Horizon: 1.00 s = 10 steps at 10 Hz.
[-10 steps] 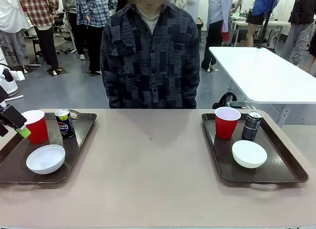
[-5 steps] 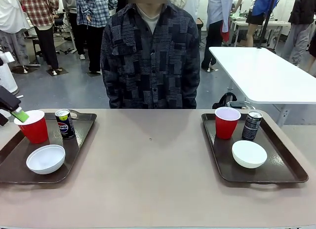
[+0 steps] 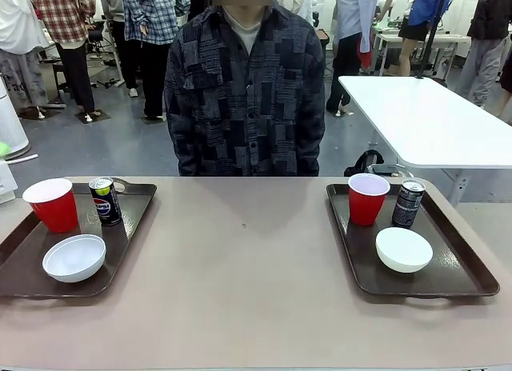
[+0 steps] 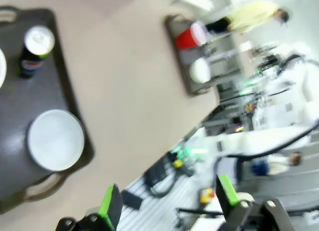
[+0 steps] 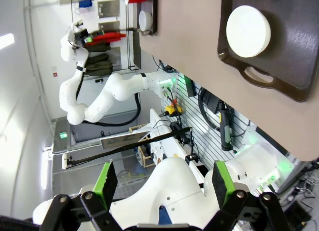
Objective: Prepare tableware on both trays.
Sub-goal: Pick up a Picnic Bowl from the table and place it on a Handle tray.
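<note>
The Pepsi can [image 3: 105, 200] shows its round red, white and blue logo on a dark wall; the black-silver can [image 3: 408, 203] carries pale print too small to read. On the left tray [image 3: 24, 285] the Pepsi can stands at the far edge just beside a red cup [image 3: 54, 205], with a white bowl [image 3: 74, 257] nearer the front rim. On the right tray [image 3: 448, 287] a second red cup [image 3: 368, 198] and the black-silver can stand side by side at the far edge, a second white bowl [image 3: 404, 249] in front of them. The tabletop [image 3: 240, 291] lies bare between the trays, wide open from the near edge to the person [image 3: 245, 91] at the far side. The left tool [image 4: 167, 206] hangs released, pads wide apart, above and off the near edge by the left tray. The right tool [image 5: 162, 187] is likewise released, past the tabletop's edge near the right tray's cut-out handle
</note>
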Available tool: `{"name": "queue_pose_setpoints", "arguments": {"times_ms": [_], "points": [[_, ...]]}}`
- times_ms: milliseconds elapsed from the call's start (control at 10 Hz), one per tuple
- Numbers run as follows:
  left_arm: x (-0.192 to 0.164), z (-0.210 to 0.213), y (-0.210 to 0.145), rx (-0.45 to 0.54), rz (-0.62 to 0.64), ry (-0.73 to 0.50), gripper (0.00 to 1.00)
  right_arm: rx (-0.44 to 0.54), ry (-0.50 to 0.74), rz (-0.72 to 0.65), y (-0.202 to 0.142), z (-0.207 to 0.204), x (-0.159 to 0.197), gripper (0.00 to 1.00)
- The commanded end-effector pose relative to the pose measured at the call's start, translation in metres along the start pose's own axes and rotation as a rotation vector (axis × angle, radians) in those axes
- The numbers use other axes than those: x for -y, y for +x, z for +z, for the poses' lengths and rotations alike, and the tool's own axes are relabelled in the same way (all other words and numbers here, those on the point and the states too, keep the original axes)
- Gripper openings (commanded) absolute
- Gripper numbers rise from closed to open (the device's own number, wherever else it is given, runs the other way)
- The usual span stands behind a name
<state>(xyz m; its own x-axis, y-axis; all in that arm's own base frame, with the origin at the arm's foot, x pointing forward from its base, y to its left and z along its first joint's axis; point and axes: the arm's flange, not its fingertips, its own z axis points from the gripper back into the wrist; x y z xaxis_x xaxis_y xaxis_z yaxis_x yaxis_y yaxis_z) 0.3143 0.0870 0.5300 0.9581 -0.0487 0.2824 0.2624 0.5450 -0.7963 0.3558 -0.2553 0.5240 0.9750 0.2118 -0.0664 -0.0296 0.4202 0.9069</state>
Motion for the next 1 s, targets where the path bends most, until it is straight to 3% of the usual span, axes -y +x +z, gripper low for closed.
{"name": "queue_pose_setpoints", "arguments": {"times_ms": [0,300,600,800,900], "points": [[-0.03,0.02,-0.006,0.092,0.06,-0.19,1.0,0.006,0.003,-0.009,0.0,0.001,-0.002,1.0],[-0.074,0.05,-0.023,0.187,0.166,-0.266,1.0,0.006,0.003,-0.009,0.0,0.001,-0.002,1.0],[-0.094,0.059,-0.028,0.249,0.218,-0.252,1.0,0.006,0.003,-0.009,0.0,0.001,-0.002,1.0],[-0.092,0.056,-0.024,0.256,0.207,-0.154,1.0,0.006,0.003,-0.009,0.0,0.001,-0.002,1.0],[-0.085,0.05,-0.02,0.255,0.18,-0.04,1.0,0.006,0.003,-0.009,0.0,0.001,-0.002,1.0]]}}
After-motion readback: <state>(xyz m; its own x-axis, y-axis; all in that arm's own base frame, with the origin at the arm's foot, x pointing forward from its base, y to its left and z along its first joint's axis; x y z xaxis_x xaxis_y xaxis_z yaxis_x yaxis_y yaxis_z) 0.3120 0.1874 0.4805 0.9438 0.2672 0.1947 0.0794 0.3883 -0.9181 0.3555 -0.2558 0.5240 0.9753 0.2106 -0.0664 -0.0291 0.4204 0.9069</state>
